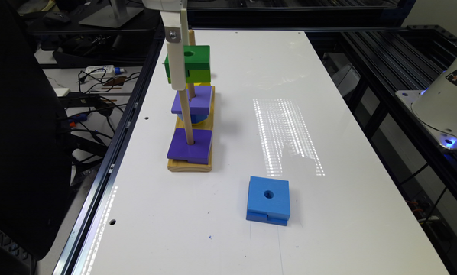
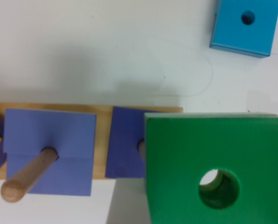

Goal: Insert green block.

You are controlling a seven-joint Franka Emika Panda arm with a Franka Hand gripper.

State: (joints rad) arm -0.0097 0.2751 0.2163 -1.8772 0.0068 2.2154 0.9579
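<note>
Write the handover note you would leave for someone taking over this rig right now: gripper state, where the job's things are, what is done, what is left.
Gripper: up at the peg board, green block carried beside it; whether the fingers are open or shut cannot be read.
Green block: in the air above the wooden base, not yet on a peg; in the wrist view its hole shows something pale inside.
Pegs: two purple blocks already threaded.
Blue block: loose on the table.
Left: line the hole up over a peg, lower, release.
</note>
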